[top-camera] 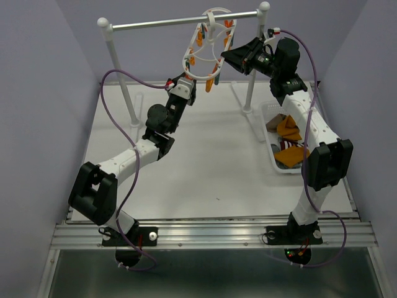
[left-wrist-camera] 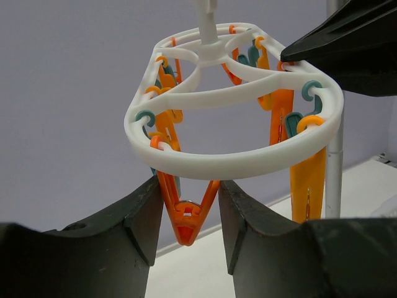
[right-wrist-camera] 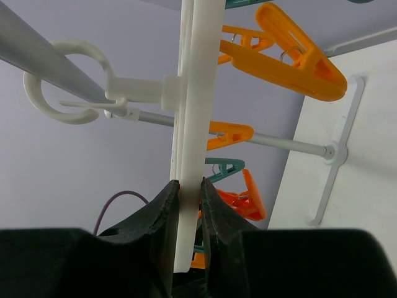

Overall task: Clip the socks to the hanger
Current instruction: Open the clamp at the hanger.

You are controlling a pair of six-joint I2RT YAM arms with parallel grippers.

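Note:
The white oval hanger [top-camera: 208, 53] with orange and teal clips hangs by its hook from the rail. My right gripper [top-camera: 226, 57] is shut on the hanger's ring; in the right wrist view [right-wrist-camera: 189, 184] both fingers press the white ring [right-wrist-camera: 205, 93]. My left gripper [top-camera: 186, 84] is just below the ring's near-left edge. In the left wrist view it [left-wrist-camera: 188, 182] is open, and its fingers straddle a hanging orange clip [left-wrist-camera: 185, 220], at or very near the clip's spread handles. The clip's tip is closed and empty. Mustard-orange socks [top-camera: 289, 129] lie in the basket.
The silver rail [top-camera: 186, 22] stands on two white posts at the back of the white table. A white plastic basket [top-camera: 268, 112] sits at the right by the right post. A purple cable [top-camera: 118, 77] loops across the left arm. The right gripper's black body [left-wrist-camera: 347, 43] is at the hanger's right.

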